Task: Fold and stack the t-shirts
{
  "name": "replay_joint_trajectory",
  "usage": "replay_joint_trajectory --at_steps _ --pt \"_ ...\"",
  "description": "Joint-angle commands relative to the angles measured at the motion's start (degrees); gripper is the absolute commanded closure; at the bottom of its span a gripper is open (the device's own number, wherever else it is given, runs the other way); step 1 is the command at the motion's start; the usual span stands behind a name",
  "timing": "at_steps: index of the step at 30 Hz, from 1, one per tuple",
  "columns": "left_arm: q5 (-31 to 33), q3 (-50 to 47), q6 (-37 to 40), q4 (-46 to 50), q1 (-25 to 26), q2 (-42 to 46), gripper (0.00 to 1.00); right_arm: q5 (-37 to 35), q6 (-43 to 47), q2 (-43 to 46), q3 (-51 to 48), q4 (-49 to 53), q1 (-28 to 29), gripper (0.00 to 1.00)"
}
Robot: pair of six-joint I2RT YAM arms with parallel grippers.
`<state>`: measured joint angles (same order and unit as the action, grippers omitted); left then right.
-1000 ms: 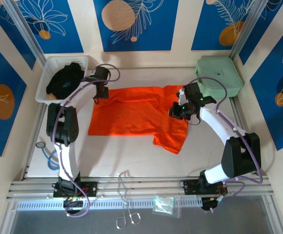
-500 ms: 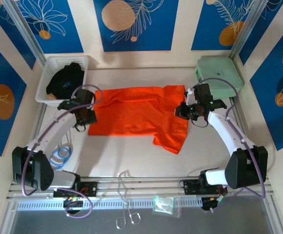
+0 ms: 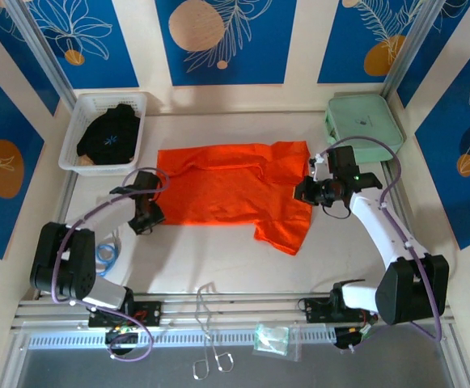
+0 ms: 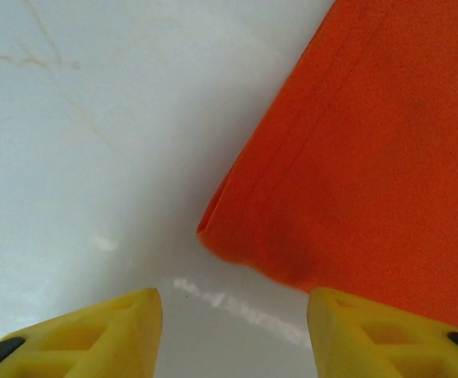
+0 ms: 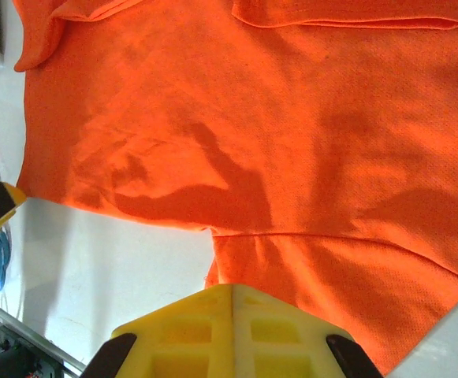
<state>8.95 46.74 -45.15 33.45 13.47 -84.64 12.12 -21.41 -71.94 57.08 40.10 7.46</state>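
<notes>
Orange t-shirt (image 4: 370,142) corner lies before half-open left claw (image 4: 230,303).

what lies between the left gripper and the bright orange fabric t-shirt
Bare white table, nothing else; the left wrist view shows the open left gripper just short of the bright orange fabric t-shirt corner.

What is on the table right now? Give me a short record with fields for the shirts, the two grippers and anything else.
orange shirt: spread out mid-table, one sleeve pointing to the near edge
black shirt: bunched in the white basket, far left corner
left gripper: open, low over bare table, right by the orange shirt's near-left corner
right gripper: shut, fingers pressed together, at the orange shirt's right edge
other: green case, far right corner
</notes>
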Motion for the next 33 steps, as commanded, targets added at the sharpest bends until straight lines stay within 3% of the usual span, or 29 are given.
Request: replay_joint_trajectory --at_steps 1,19,28,33 --pt "0.1 -0.2 -2.5 -5.0 -0.5 -1.1 0.49 1.9 0.8 1.1 -0.4 0.9 -0.3 1.00" --pt "1.8 -0.8 -2.1 -5.4 -2.5 -4.4 0.55 2.0 1.0 -0.6 -0.4 0.7 -0.3 1.00" --pt "0.8 0.8 -1.0 -8.3 -3.4 -10.2 0.66 2.4 1.9 -0.2 1.4 2.4 -0.3 1.00" --pt "-0.7 4.2 1.4 -9.0 -3.5 -13.8 0.76 5.2 4.9 5.2 5.0 2.0 2.2 1.00"
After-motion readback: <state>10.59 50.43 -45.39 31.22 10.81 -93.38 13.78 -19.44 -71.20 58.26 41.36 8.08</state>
